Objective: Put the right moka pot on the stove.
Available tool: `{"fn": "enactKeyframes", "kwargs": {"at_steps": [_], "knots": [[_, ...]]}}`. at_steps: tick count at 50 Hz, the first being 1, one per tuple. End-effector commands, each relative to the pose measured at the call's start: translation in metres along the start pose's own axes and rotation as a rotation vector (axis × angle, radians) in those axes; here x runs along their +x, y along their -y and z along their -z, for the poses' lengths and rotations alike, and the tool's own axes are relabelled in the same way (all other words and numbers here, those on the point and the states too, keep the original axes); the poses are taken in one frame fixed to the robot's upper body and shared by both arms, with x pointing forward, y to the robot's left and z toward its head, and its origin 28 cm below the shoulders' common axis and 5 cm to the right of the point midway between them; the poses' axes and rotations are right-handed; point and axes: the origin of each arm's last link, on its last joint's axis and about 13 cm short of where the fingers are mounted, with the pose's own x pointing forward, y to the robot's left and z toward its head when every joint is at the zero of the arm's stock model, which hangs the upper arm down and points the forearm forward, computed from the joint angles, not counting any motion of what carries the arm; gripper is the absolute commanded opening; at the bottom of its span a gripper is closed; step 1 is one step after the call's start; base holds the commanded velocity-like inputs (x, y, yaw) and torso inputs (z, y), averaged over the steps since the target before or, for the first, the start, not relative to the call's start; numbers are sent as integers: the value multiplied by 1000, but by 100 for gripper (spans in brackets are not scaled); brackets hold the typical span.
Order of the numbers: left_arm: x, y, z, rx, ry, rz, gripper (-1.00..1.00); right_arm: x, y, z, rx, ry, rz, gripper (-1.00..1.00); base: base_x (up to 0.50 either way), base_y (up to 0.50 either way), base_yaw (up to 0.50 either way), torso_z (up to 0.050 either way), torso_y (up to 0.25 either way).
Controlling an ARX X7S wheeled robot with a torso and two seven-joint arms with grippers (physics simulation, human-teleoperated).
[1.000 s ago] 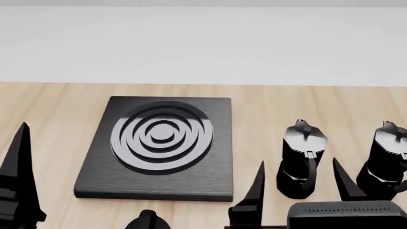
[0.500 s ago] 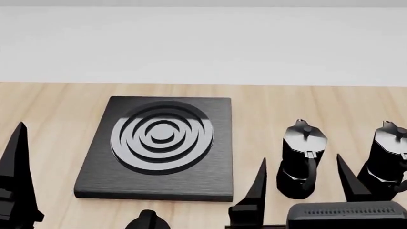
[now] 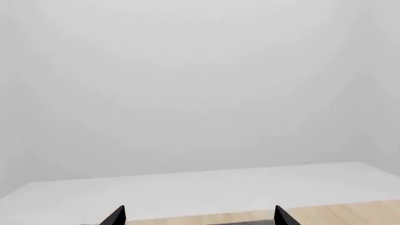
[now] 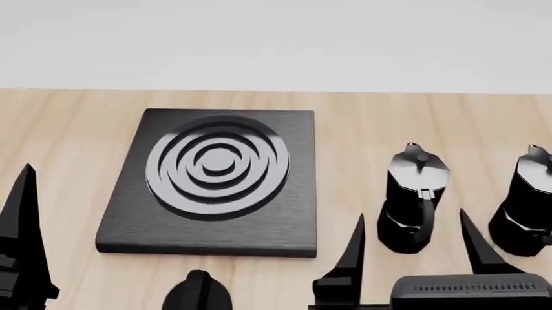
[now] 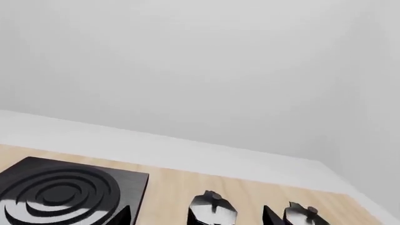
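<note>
The stove lies flat on the wooden table, its ringed burner bare. Two black moka pots stand to its right. The right moka pot is near the head view's right edge, and the other pot stands to its left. My right gripper is open and hangs nearer the robot than the pots. In the right wrist view the left-hand pot shows between my right gripper's tips, and the right moka pot lies just outside one tip. My left gripper is open and empty.
A small black oval knob sits in front of the stove's near edge. One left finger rises at the head view's left edge. The wooden table ends at a white wall behind.
The head view has tilted down: the table's far edge and the stove sit higher in the picture. The right gripper's fingers have shifted slightly right. The pots have not moved on the table.
</note>
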Motion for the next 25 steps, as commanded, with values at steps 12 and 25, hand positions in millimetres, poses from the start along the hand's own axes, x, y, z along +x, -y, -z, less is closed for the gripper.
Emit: {"fn": "enactKeyframes", "kwargs": {"at_steps": [12,25], "knots": [[0,0,-1,-1,0,0,100,0,1,2,1,-3,8,100,0,0,0,0,-135],[0,0,0,-1,0,-2,100,1,1,3,1,-4,9,100,0,0,0,0,-135]]}}
